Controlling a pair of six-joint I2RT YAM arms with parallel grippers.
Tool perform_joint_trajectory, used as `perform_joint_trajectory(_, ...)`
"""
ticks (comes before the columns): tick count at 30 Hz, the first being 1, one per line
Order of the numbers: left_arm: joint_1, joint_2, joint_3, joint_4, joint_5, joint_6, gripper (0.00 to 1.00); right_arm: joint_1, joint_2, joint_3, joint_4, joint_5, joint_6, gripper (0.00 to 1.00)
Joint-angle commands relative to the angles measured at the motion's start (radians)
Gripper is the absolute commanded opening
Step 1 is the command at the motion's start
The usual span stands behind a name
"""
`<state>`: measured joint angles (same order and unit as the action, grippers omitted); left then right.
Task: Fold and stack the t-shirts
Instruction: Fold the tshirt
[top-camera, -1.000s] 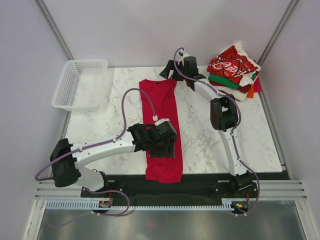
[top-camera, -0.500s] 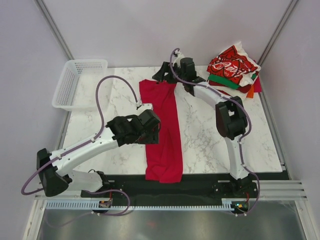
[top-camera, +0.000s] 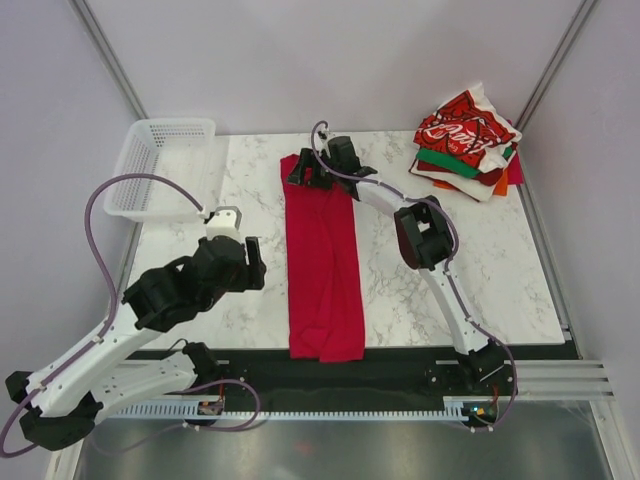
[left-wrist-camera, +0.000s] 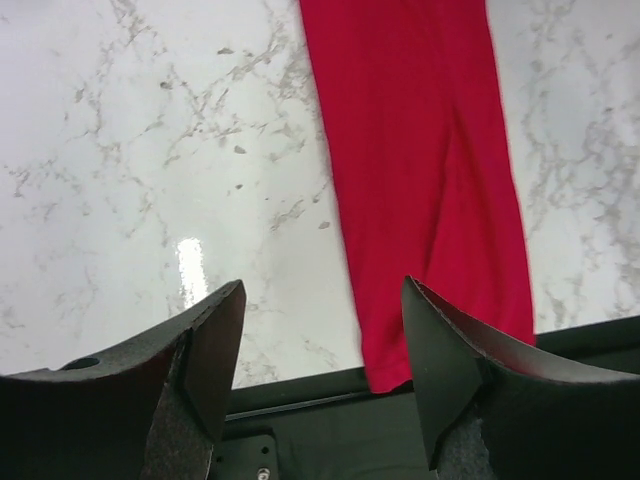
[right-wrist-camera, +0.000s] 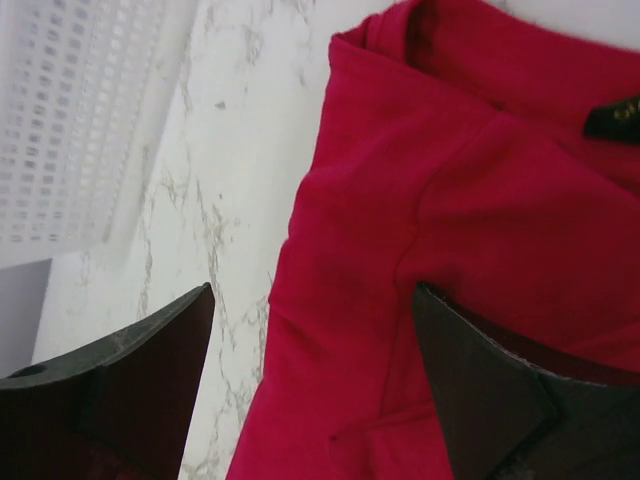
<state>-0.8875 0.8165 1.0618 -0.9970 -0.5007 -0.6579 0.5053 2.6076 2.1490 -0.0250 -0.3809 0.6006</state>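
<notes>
Plain red shirt: I see it lying flat in the middle of the table, folded into one long, thin strip. It runs from the far side down to the near side.
Near end of the shirt: it goes a little past the table's near edge, onto the black strip there.
Far end of the shirt: this is the neck end. In my right wrist view I can see a small dark tag inside the neck.
Left claw: its two fingers are wide apart and hold nothing. It hangs over bare table, just to the left of the red strip and near its lower half.
Right claw: its fingers are spread wide too. It sits over the neck end of the shirt. I see cloth under it, but nothing is pinched.
Pile of folded shirts: it sits in the far right corner, well away from both claws. The top one is red with white writing. A green one peeks out under it.
White basket: it stands at the far left corner.
</notes>
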Motion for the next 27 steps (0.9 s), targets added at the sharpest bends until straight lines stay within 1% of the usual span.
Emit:
perform_joint_trajectory(1, 0.004, -0.051, -0.08, 0.038, -0.114, 0.055, 0.72, -0.03, 0.171, 0.173, -0.12, -0.001, -0.013, 0.89)
perform_joint_trajectory(2, 0.004, -0.065, -0.095, 0.043, -0.124, 0.053, 0.72, -0.039, 0.202, 0.251, -0.13, -0.019, -0.013, 0.9)
perform_joint_trajectory(5, 0.004, -0.117, -0.118, 0.063, -0.13, 0.055, 0.73, -0.053, 0.279, 0.337, -0.135, -0.055, -0.007, 0.9)
perform_joint_trajectory(9, 0.002, -0.128, -0.126, 0.074, -0.164, 0.063, 0.76, -0.051, 0.319, 0.379, -0.06, -0.079, -0.01, 0.9)
perform_joint_trajectory(11, 0.004, -0.106, -0.128, 0.075, -0.159, 0.066, 0.76, -0.054, 0.342, 0.414, 0.005, -0.095, 0.014, 0.9)
perform_joint_trajectory(13, 0.002, -0.082, -0.123, 0.075, -0.153, 0.075, 0.76, -0.057, 0.353, 0.439, 0.049, -0.072, 0.016, 0.91)
perform_joint_trajectory(15, 0.002, -0.056, -0.12, 0.074, -0.153, 0.076, 0.76, -0.059, 0.347, 0.431, 0.107, -0.076, 0.013, 0.92)
perform_joint_trajectory(18, 0.004, -0.059, -0.12, 0.074, -0.151, 0.078, 0.76, -0.06, 0.301, 0.394, 0.173, -0.136, -0.007, 0.97)
perform_joint_trajectory(21, 0.002, -0.077, -0.122, 0.075, -0.162, 0.076, 0.76, -0.057, 0.176, 0.316, 0.217, -0.193, -0.027, 0.98)
perform_joint_trajectory(23, 0.004, -0.086, -0.122, 0.077, -0.167, 0.076, 0.76, -0.053, 0.123, 0.284, 0.217, -0.21, -0.041, 0.98)
perform_joint_trajectory(26, 0.004, -0.082, -0.117, 0.078, -0.171, 0.076, 0.76, -0.042, 0.01, 0.235, 0.176, -0.196, -0.048, 0.98)
perform_joint_trajectory(27, 0.004, -0.085, -0.115, 0.08, -0.168, 0.076, 0.75, -0.04, -0.062, 0.207, 0.165, -0.179, -0.051, 0.98)
